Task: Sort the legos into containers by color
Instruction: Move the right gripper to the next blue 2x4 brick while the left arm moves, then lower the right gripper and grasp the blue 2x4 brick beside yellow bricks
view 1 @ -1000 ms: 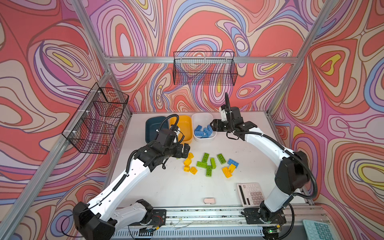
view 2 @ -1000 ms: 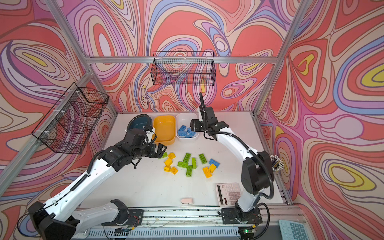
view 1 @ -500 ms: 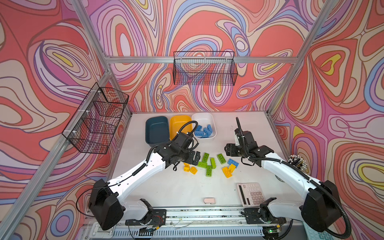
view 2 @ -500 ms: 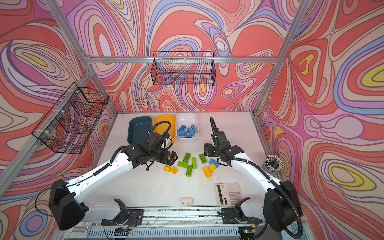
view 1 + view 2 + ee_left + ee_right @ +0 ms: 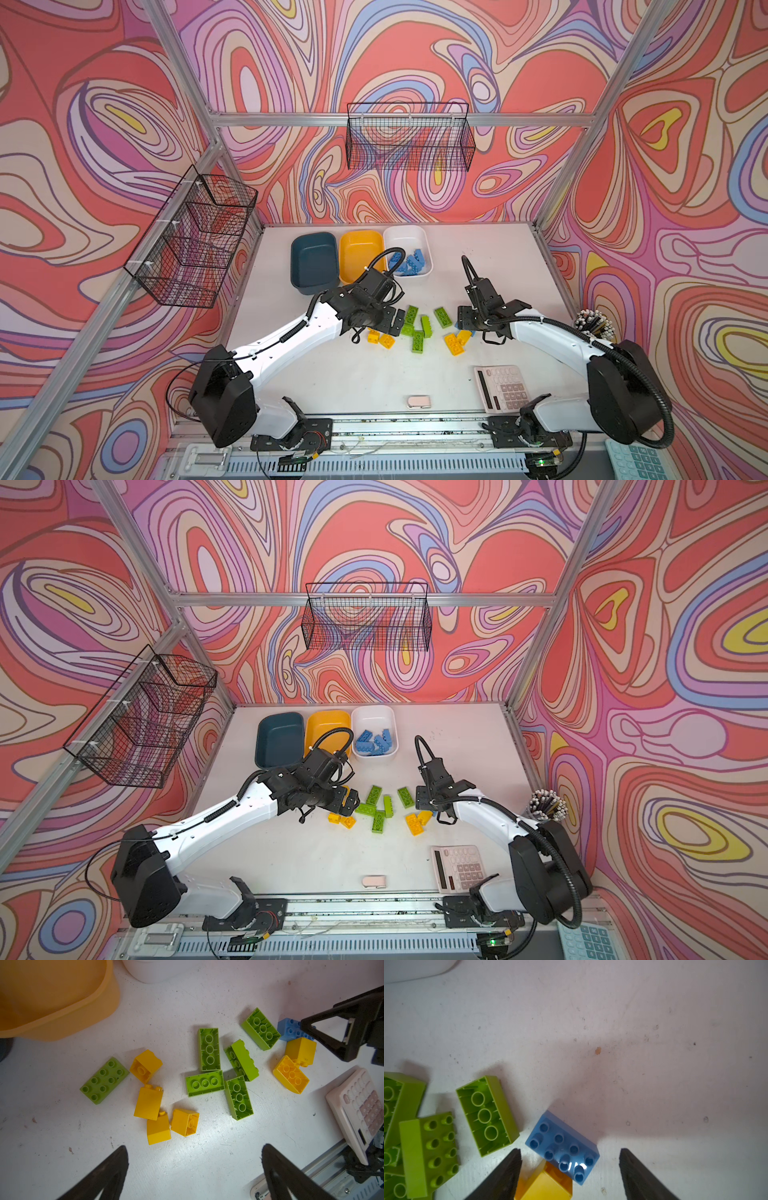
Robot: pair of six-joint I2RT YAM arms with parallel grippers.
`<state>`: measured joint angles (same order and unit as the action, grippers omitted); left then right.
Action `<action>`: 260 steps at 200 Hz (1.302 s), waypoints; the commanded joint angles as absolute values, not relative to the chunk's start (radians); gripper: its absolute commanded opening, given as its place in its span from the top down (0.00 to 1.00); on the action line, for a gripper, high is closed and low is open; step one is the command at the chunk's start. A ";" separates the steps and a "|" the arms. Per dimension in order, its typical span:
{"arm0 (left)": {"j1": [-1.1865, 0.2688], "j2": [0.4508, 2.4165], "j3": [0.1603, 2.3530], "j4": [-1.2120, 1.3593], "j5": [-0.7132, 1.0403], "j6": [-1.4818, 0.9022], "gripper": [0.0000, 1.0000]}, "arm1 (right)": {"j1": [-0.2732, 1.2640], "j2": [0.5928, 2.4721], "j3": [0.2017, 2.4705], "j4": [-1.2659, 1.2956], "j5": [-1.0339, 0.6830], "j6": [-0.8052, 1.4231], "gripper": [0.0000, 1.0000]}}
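— What fills the room?
— Swirl-patterned walls [image 5: 415, 62] around a scuffed white table [image 5: 353, 386]. Three tubs [image 5: 314, 266] line its back edge, with blue legos [image 5: 409, 264] in the white tub [image 5: 405, 239].
— And the arms?
— The left gripper [image 5: 193, 1151] gapes over loose green and yellow legos [image 5: 208, 1049] mid-table; the right gripper [image 5: 570, 1151], jaws apart, straddles a blue brick [image 5: 563, 1148].

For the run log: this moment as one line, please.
left pincer: open, empty, by yellow bricks | right pincer: open, straddling blue brick | white tub: blue bricks inside
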<state>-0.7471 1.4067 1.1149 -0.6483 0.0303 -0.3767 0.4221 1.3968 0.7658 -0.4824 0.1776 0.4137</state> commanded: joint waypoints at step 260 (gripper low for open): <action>-0.755 1.402 1.147 -0.693 0.026 -0.360 0.00 | 0.424 1.585 0.774 -0.394 0.216 0.437 0.59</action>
<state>-0.7475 1.4067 1.1168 -0.6582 0.0368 -0.3702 0.4221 1.5620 0.7666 -0.4000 0.1982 0.4267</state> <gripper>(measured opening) 0.999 0.453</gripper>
